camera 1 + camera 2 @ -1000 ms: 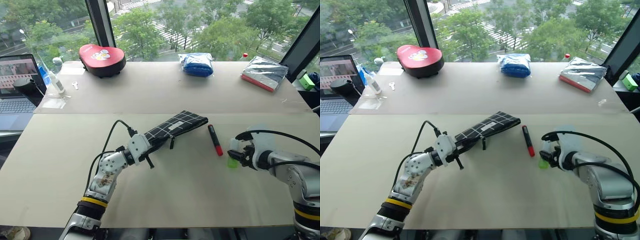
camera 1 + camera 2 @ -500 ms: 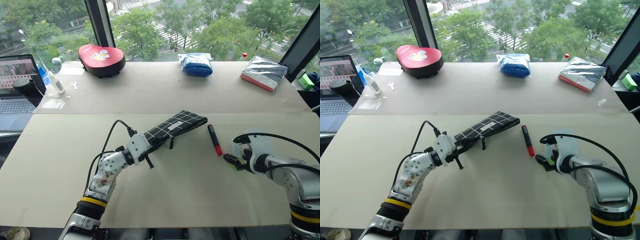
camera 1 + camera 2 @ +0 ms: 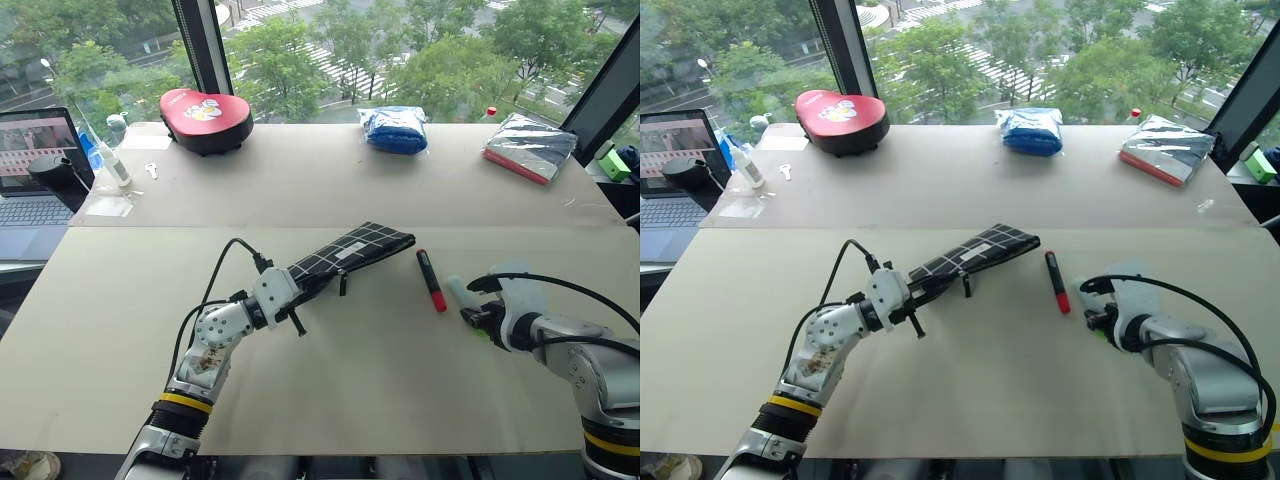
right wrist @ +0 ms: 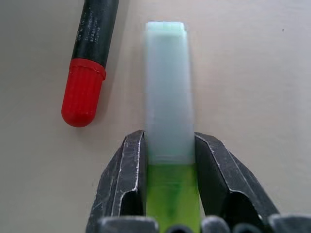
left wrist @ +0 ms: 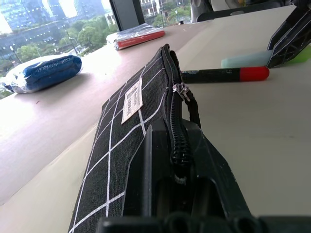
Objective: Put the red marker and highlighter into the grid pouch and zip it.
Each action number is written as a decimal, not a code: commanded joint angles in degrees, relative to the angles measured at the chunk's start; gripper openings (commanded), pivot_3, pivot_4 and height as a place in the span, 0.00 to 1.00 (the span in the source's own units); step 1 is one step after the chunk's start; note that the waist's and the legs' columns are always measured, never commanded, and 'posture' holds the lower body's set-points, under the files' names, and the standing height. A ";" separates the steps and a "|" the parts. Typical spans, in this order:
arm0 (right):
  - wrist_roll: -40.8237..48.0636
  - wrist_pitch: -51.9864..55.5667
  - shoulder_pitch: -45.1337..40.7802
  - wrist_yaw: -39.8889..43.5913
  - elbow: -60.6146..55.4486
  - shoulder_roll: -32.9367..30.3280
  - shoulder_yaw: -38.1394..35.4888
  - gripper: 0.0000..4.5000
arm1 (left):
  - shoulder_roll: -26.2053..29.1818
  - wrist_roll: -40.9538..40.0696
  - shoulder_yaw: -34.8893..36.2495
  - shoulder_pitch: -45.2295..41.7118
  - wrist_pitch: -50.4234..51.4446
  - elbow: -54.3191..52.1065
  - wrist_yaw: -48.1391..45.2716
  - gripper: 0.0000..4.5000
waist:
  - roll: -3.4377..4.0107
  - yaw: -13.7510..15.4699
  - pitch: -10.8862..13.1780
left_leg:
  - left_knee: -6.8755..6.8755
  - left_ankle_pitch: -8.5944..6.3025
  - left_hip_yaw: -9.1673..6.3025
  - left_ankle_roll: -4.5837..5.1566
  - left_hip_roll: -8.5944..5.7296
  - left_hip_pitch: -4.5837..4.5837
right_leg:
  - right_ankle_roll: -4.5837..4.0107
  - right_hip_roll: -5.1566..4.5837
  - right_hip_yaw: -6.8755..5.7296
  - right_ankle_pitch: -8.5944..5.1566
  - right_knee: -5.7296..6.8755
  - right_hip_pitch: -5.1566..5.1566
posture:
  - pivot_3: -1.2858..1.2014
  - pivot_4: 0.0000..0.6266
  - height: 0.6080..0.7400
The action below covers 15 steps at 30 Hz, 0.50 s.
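Lifting cleanly means the right gripper, clamped on the highlighter, clears the red marker at its ten o'clock (the left gripper grips the grid pouch).

The grid pouch is showing black fabric crossed by thin white grid lines, with a small white label and a black zipper. The red marker is wearing a black body and a bright red cap. The highlighter is showing a pale, translucent mint body running into a bright green end. Farther back, a red case with a black base is sitting beside a blue bundle, all on a beige table.
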 commanded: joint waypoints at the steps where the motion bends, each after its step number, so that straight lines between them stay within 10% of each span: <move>1: -1.36 -1.42 -0.27 -0.56 0.63 -1.41 -0.30 0.23 | 0.12 -0.29 0.46 -1.30 -1.32 -0.63 -0.04 0.00 | 0.00 -0.01 0.00 | 0.00 0.00 0.00 0.00 0.00 0.00 | 0.00 0.00 0.00 0.00 0.00 0.00 | 0.52 0.24 1.00; 9: -2.60 -11.30 -7.53 -0.67 4.58 -0.32 -1.77 0.23 | 0.14 -0.33 0.41 -1.28 -1.42 -0.64 -0.07 0.00 | 0.00 -0.29 0.00 | 0.00 0.06 0.02 -0.09 0.00 -0.02 | 0.00 0.01 0.02 0.00 0.03 -0.07 | 0.52 0.24 1.00; 15: 5.41 -21.99 -12.38 17.28 -0.38 -7.91 -0.38 0.23 | 0.29 -0.52 0.42 -1.69 -0.97 -0.99 -0.31 0.00 | 0.00 -0.51 0.01 | -0.02 0.03 0.01 -0.05 0.01 -0.04 | 0.00 0.04 -0.02 0.00 0.00 -0.08 | 0.52 0.24 1.00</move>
